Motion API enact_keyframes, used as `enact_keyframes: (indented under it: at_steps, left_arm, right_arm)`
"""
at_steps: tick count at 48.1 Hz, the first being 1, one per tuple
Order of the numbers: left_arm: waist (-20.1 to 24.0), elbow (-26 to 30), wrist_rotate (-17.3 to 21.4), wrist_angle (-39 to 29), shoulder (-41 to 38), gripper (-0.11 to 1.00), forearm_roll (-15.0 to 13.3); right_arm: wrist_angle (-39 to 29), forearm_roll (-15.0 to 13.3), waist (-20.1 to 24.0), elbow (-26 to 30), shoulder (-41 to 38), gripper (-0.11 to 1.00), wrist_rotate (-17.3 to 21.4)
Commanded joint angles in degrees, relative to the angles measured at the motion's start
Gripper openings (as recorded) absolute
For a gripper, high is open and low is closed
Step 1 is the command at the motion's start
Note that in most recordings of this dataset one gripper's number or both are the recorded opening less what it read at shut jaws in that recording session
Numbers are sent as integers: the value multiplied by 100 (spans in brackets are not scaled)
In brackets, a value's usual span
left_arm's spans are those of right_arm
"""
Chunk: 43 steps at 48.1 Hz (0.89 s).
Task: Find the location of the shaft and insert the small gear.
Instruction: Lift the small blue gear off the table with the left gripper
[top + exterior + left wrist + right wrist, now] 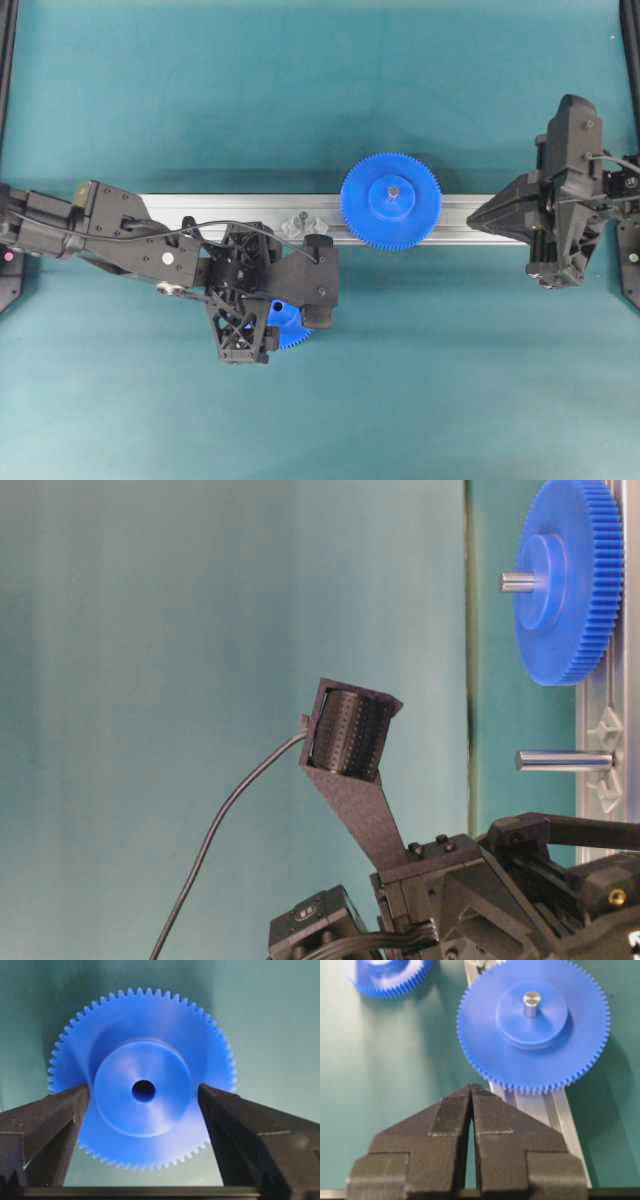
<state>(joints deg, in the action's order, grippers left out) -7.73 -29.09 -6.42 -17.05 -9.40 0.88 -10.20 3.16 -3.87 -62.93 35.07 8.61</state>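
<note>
Zero insertion so far: small gear (143, 1091) lies flat on the surface a little in front of the rail, left gripper (143, 1110) fingers spread either side of its hub, not yet gripping; right gripper (471, 1091) fingers together; shaft (560, 761) still bare.

A teal mat (300, 90) is covering the whole table under me, smooth and plain, and it is filling every view right to the edges. Soft, even light is falling on it from above, throwing faint blurred shadows. Dark frame posts (8, 60) are standing at the far left and right edges of the overhead view.
</note>
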Motion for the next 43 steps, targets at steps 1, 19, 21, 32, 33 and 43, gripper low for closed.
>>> enact_keyframes:
  at_steps: [1,19,21,32,33,43]
  left_arm:
    - [-18,105,9,35,70,89,18]
    - [-18,114,-26,35,26,89,18]
    - [-9,114,-35,35,18,89,18]
    - [-18,97,-53,18,-18,89,18]
    - [-18,97,-53,18,-18,89,18]
    - [-18,114,-53,9,-9,86,18]
  right_arm:
    - [79,9,-9,53,18,6,53]
    - [141,9,-9,53,26,6,53]
    - [141,9,-9,53,26,6,53]
    - [141,18,-9,44,18,6,53]
    - [141,18,-9,44,26,6,53]
    - [141,26,-9,9,18,6,62]
